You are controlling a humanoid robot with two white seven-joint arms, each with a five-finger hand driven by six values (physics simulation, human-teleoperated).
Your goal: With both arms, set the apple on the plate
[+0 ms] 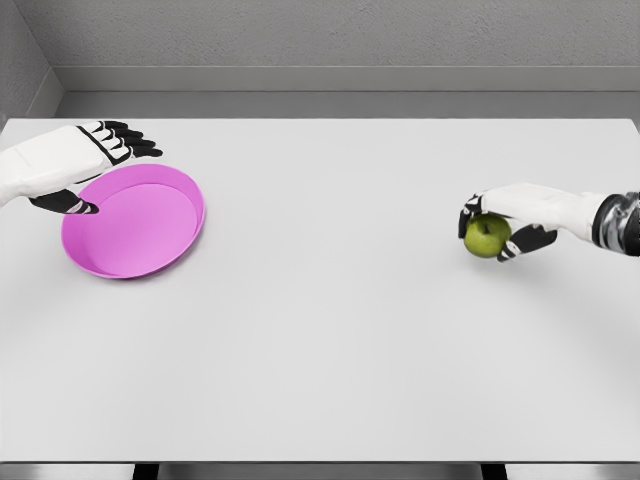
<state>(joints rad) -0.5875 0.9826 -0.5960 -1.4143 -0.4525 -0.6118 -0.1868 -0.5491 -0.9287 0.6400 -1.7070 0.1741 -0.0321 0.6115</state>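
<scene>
A green apple (487, 236) sits at the right side of the white table (330, 330), wrapped by the black-tipped fingers of my right hand (497, 228), whose arm enters from the right edge. A pink plate (150, 245) lies at the left, flat on the table. My left hand (100, 165) is at the plate's far-left rim: the thumb hooks inside the rim while the other fingers stretch out above and behind it. Whether the rim is pinched firmly I cannot tell.
Beyond the table's far edge rises a grey wall (330, 40). Nothing else stands on the table between plate and apple. The table's near edge runs along the bottom of the view.
</scene>
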